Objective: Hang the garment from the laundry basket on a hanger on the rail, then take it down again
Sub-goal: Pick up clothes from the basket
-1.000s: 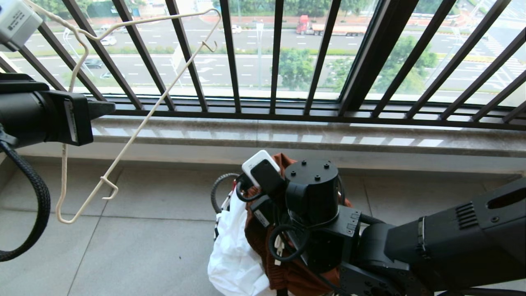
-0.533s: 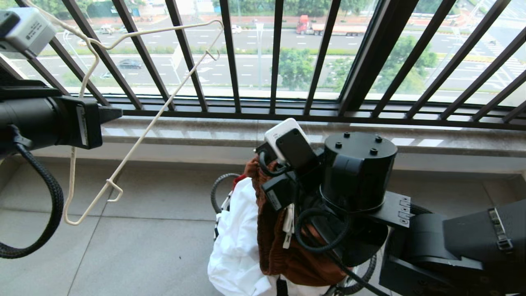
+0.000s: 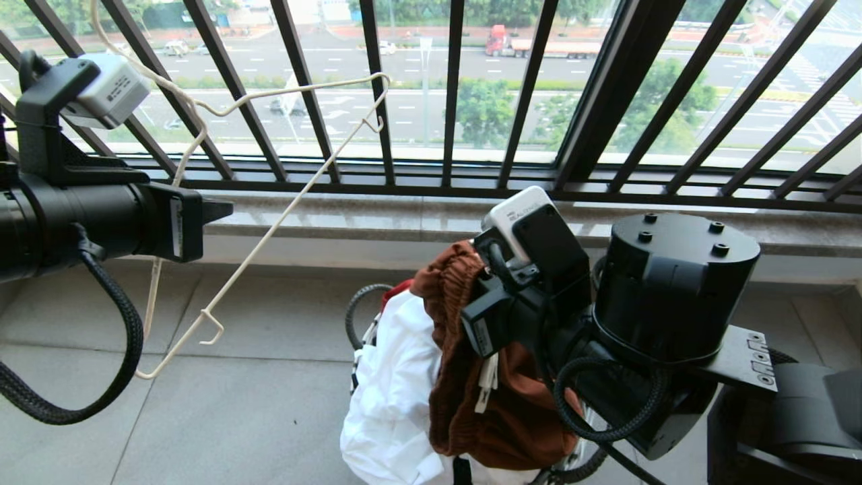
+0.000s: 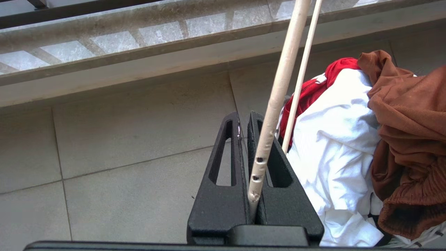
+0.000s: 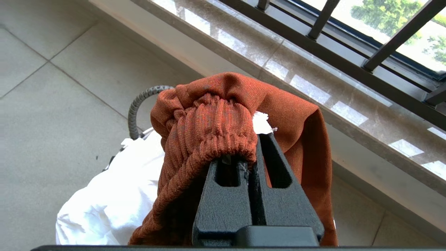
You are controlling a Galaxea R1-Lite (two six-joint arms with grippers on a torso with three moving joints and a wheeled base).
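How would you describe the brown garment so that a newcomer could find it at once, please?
Below the black window bars, a heap of laundry sits on the tiled floor. The garment is the rust-brown shorts lifted from it by the right gripper, unlike the white cloth beside them.

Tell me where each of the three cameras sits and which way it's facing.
Head: high, looking down at floor and balcony railing; both arms show.
Left wrist: behind left gripper, shut on cream hanger, facing floor.
Right wrist: behind right gripper, shut on rust-brown shorts, facing sill.
Shared: shorts over white laundry.
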